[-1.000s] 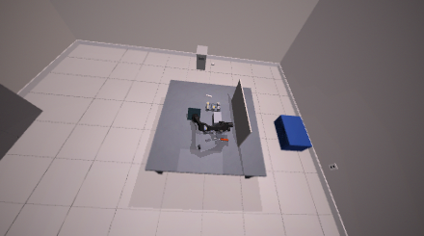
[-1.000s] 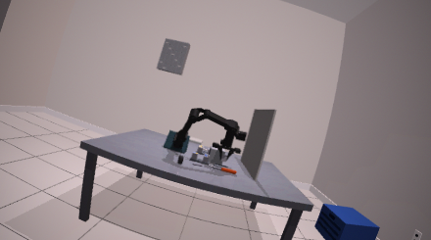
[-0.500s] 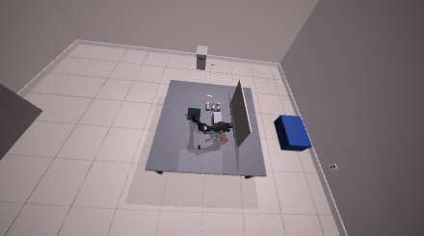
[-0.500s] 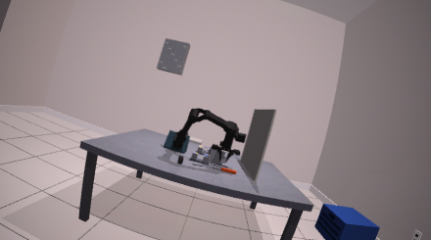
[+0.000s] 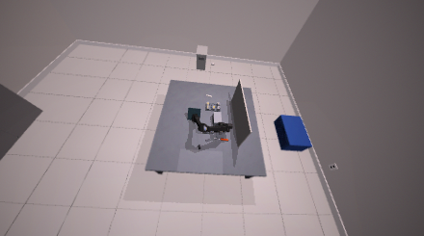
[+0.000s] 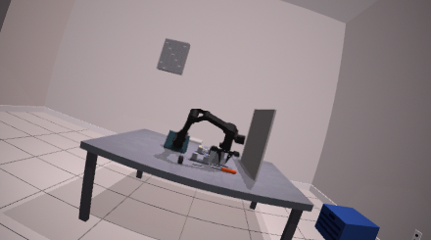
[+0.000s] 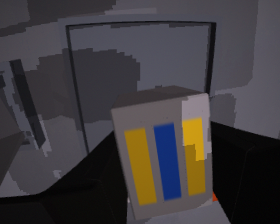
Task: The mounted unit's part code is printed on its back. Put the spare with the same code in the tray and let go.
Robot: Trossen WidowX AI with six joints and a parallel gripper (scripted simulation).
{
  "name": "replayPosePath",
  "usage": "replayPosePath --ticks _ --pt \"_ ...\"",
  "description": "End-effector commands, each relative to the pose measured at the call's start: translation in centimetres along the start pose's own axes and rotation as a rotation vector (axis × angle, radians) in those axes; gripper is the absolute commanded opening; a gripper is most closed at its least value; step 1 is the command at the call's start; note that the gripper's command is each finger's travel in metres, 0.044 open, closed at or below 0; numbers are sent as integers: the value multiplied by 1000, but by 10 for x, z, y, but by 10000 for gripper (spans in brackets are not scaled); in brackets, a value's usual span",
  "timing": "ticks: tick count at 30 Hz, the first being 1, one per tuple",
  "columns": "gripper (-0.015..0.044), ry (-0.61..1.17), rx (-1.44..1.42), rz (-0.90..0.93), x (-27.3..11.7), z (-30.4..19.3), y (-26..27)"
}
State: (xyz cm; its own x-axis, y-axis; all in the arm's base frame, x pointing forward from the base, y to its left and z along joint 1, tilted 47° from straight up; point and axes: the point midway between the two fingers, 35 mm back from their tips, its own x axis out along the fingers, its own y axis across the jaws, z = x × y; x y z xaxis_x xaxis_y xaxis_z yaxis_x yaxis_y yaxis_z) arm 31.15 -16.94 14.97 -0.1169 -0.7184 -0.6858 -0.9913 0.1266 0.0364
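My gripper [image 7: 153, 128] [image 6: 224, 160] is shut on a pale grey block with two yellow stripes and a blue stripe between them. The striped block [image 7: 167, 165] stands upright between the black fingers in the wrist view. Beyond it lies a shallow grey tray [image 7: 213, 60] with dark inner edges; the block covers part of its near side. Whether the block touches the tray cannot be told. Another grey block [image 7: 2, 137] shows at the left edge of the wrist view; its stripes are out of sight. Several small units [image 5: 212, 106] sit in a group on the table. No printed code is readable.
A tall grey panel [image 5: 240, 115] [image 6: 259, 143] stands on the table [image 5: 164, 148] [image 6: 132, 146] beside the gripper. An orange-handled tool [image 5: 225, 140] [image 6: 228, 170] lies near the arm. A teal box [image 5: 194, 111] [image 6: 170, 139] is by the arm's base.
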Motion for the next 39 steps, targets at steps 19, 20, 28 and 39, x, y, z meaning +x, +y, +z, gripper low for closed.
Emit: replayPosePath --ticks 19,20,28,39 --pt "341 0 0 1 4 0 1" --pt "368 0 0 1 4 0 1" --pt "440 0 -21 -38 -58 1 -3" --pt "440 5 -40 -78 -99 1 0"
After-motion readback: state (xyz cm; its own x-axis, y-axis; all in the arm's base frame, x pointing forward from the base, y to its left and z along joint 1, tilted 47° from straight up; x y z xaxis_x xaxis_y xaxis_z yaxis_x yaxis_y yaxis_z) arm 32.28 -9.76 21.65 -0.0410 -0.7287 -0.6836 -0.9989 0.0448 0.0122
